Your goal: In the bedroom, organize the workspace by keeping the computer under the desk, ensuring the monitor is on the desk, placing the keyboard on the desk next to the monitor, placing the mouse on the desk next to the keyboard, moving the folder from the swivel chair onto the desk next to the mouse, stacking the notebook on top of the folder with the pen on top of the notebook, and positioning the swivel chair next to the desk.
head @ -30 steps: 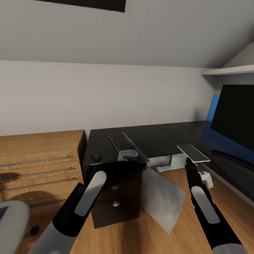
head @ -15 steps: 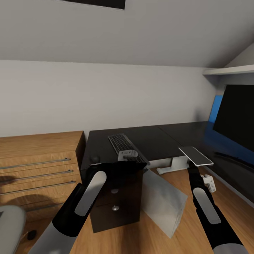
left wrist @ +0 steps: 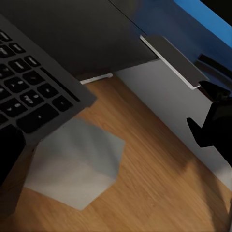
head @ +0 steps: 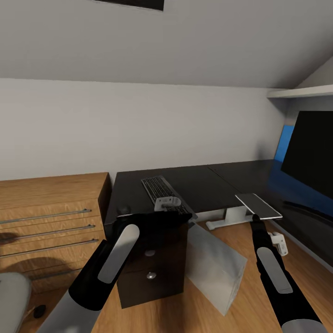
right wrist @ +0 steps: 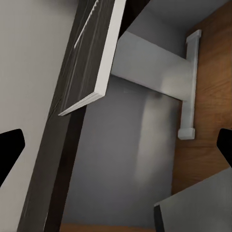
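Black keyboard [head: 164,194] juts off desk [head: 203,180]; right claw [right wrist: 116,145] gapes wide, empty; left claw's state unclear

The black desk [head: 199,182] runs along the white wall and turns at the corner toward the right. On its left part lies the keyboard [head: 163,192], angled, its near end reaching the front edge. On the right part stands the monitor [head: 309,157], screen dark, its thin curved stand [head: 300,206] resting on the top. A flat grey slab [head: 258,206] sticks out past the desk's front edge. The wooden floor [head: 249,240] carries the computer [head: 213,268], which leans against the drawer unit [head: 150,266], and a white desk foot [head: 226,217].
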